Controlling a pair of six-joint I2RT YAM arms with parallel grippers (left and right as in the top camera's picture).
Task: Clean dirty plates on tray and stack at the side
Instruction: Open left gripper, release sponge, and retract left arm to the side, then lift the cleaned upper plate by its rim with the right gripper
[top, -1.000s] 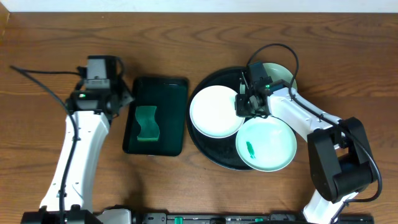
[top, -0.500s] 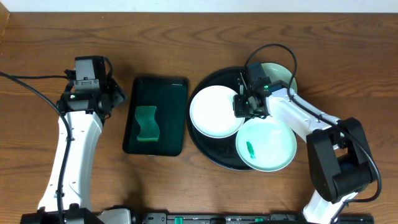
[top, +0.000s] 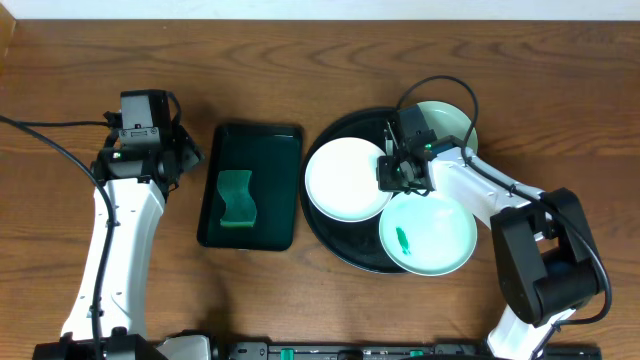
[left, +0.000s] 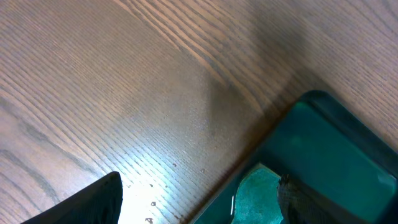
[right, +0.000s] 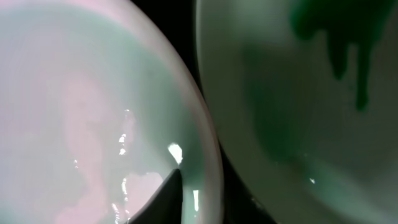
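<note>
Currently, the black tray (top: 340, 250) sits toward 3 o'clock on the counter (top: 300, 60) and carries three plates. A white plate (top: 340, 180) lies at its 9 o'clock, a smeared plate (top: 435, 235) with a green mark at 5 o'clock, and a pale plate (top: 450, 120) at 1 o'clock, overhanging the rim. The right hand (top: 402, 172) is low between the white and smeared plates, one fingertip (right: 168, 193) at the white plate's rim; whether it grips I cannot tell. The left hand (left: 199, 190) gapes wide and empty over bare counter, at 9 o'clock of the green tray (top: 250, 150) holding a sponge (top: 236, 198)
</note>
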